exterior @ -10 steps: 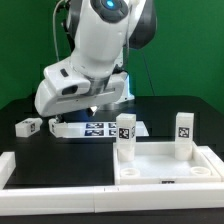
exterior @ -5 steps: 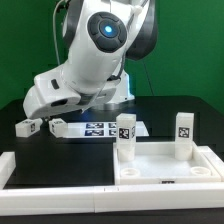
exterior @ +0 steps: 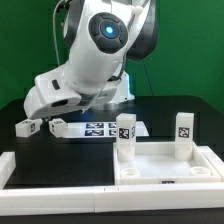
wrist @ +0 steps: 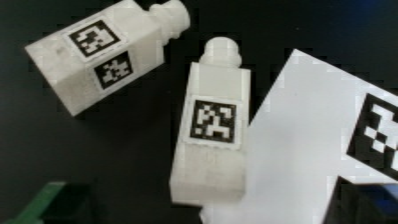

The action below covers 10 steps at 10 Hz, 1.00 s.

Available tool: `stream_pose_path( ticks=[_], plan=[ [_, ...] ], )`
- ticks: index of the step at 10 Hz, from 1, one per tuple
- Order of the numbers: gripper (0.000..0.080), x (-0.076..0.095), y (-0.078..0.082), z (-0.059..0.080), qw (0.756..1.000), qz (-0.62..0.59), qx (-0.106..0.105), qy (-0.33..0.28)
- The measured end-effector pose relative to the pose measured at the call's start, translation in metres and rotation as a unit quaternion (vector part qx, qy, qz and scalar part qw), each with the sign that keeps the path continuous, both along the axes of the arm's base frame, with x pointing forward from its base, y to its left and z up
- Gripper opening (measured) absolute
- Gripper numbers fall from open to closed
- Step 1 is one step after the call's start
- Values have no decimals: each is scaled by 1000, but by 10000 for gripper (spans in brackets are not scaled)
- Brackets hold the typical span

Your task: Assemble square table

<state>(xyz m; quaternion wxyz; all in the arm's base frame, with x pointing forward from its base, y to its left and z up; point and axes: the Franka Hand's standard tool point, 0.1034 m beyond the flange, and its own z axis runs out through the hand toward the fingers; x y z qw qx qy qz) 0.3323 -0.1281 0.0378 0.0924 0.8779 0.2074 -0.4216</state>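
- The white Panda arm (exterior: 95, 55) leaned down from the top of the exterior view toward that view's left, over the black table (exterior: 70, 145).
- A long white border rail (exterior: 50, 190) ran along the near edge of the table and turned up the side at the exterior view's left.
- The square tabletop (exterior: 165, 165), a white slab with a raised rim, lay flat in the near corner at the exterior view's right.
- The marker board (exterior: 100, 128) lay flat behind the square tabletop, toward the middle of the table.
- Two tagged legs stood upright on the slab, the nearer upright leg (exterior: 125, 137) at its back corner by the marker board and the farther upright leg (exterior: 184, 131) at the other back corner.
- Two more tagged legs lay on their sides on the black table. The inner loose leg (exterior: 58, 126) was just beside the marker board's edge, and the outer loose leg (exterior: 28, 126) was apart from it, farther to the exterior view's left.
- In the wrist view both loose legs lay directly below the camera, each ending in a narrower stub.
- The gripper (exterior: 60, 114) hung over the inner loose leg with its jaws spread wide, and nothing was held between them.
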Motion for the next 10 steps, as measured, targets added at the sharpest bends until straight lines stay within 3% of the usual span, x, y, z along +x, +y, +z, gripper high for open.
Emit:
stream_pose_path(
  ticks=[2,4,9,10],
  plan=[
    [649,-17,-2,-16,999,-11,-27,25],
    [649,-21,-1,-21,998,-14,-45,42],
    [649,-20,-2,-22,998,-12,-45,45],
    [536,-20,-2,-22,998,-12,-45,45]
  ],
)
